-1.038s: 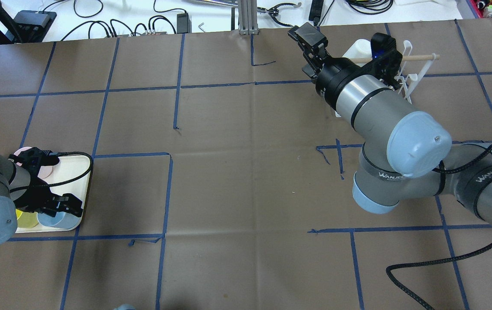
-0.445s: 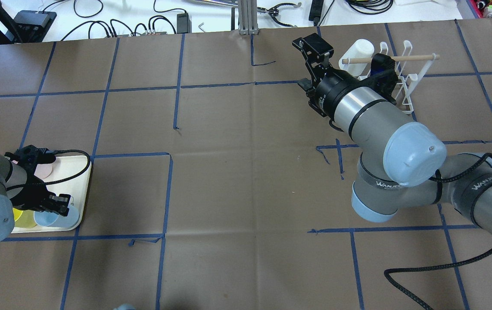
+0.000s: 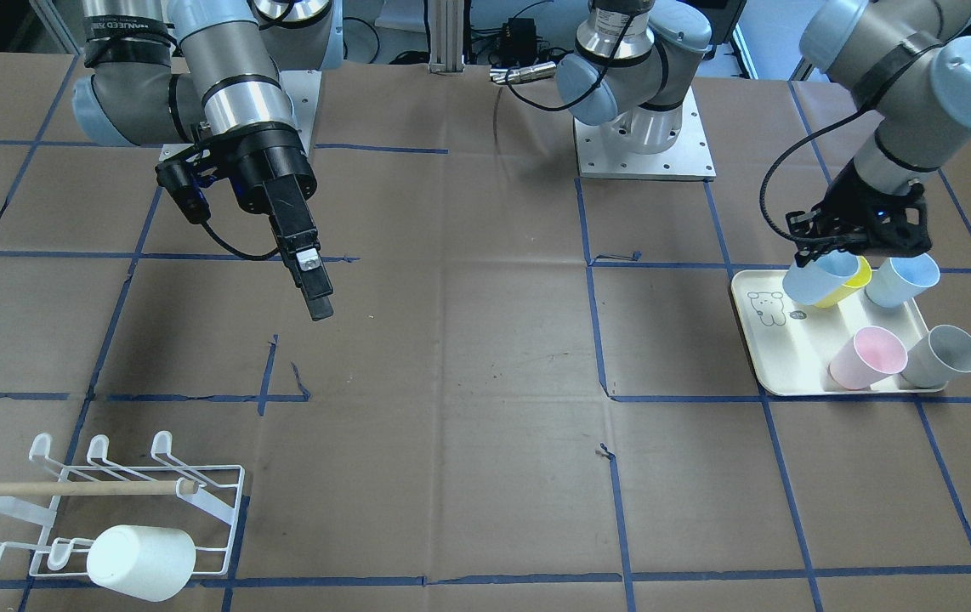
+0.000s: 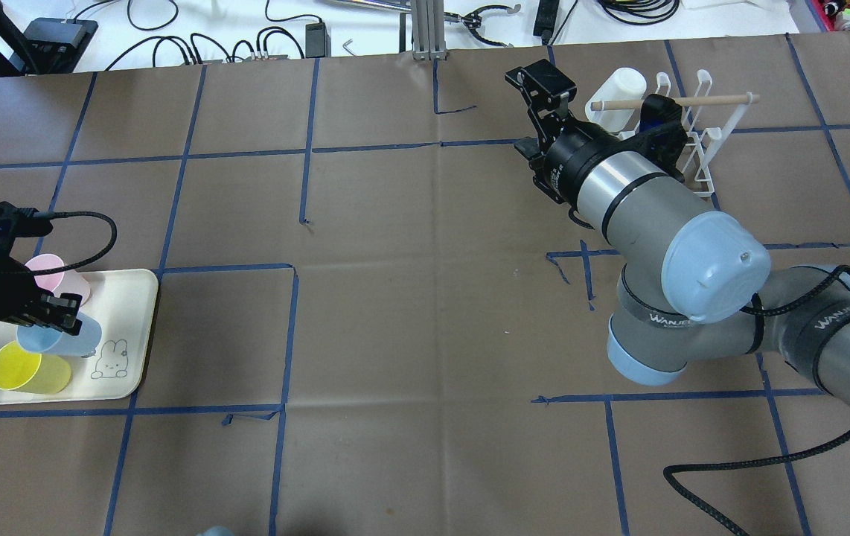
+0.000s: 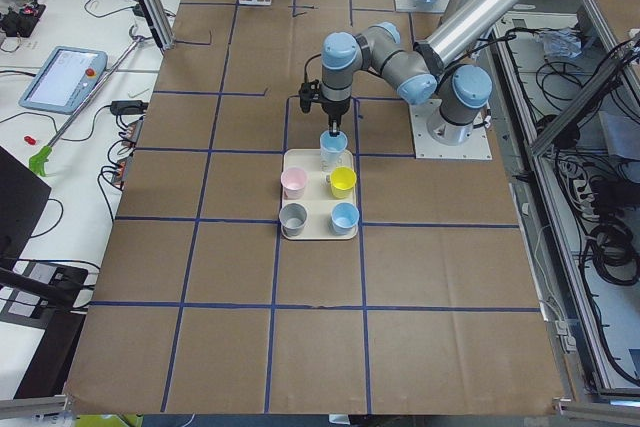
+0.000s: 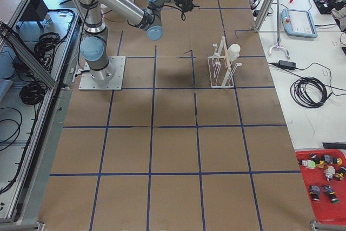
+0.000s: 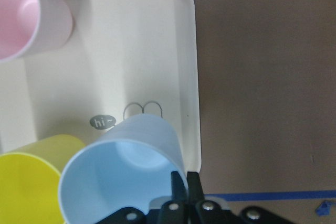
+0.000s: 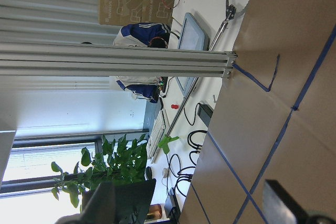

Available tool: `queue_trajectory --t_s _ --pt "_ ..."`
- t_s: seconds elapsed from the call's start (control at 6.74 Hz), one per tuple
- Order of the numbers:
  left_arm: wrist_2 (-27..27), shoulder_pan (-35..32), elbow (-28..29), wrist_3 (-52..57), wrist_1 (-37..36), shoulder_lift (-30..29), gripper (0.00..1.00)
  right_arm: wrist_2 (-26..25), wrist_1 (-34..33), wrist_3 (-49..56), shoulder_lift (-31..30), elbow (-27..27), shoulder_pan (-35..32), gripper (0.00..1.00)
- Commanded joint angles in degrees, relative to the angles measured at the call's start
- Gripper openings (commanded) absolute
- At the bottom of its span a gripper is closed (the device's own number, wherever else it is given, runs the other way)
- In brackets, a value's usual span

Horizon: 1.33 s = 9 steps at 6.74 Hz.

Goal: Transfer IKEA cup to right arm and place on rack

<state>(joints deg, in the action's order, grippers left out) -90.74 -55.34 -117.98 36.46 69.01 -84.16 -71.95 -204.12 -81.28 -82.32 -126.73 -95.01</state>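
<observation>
My left gripper (image 4: 59,316) is shut on the rim of a light blue cup (image 4: 60,339) and holds it tilted a little above the cream tray (image 4: 127,298). The left wrist view shows the fingertips (image 7: 181,182) pinching the wall of the cup (image 7: 123,182). My right gripper (image 4: 544,78) is open and empty in the air, left of the white wire rack (image 4: 697,138). It also shows in the front view (image 3: 315,297), well away from the rack (image 3: 111,501). A white cup (image 3: 141,561) hangs on the rack.
The tray (image 3: 779,348) holds a yellow cup (image 3: 847,289), a second blue cup (image 3: 902,280), a pink cup (image 3: 866,357) and a grey cup (image 3: 945,355). A black cable (image 4: 730,476) trails on the table by the right arm.
My left gripper has risen from the tray with the light blue cup in it. My right gripper shifted only a little, then stayed still.
</observation>
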Motion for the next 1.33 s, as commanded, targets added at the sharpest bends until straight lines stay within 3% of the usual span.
queue_trajectory --t_s 0.0,0.15,0.44,0.59,1.19 --pt "0.1 -1.1 17.4 0.0 18.4 -1.1 0.00 0.1 0.0 0.1 0.0 0.0 0.0 1.00" --pt "0.1 -1.9 23.5 0.2 22.5 -2.8 0.00 0.1 0.0 0.1 0.1 0.0 0.0 1.00" --pt "0.8 -3.3 30.2 0.5 23.3 -7.7 0.00 0.1 0.0 0.0 0.1 0.0 0.0 1.00" --pt "2.7 -7.0 32.6 0.5 22.1 -10.5 0.00 0.1 0.0 0.1 0.1 0.0 -0.1 1.00" --pt "35.6 -11.4 32.6 4.0 15.2 -11.5 0.00 0.1 0.0 0.1 0.1 -0.1 -0.6 1.00"
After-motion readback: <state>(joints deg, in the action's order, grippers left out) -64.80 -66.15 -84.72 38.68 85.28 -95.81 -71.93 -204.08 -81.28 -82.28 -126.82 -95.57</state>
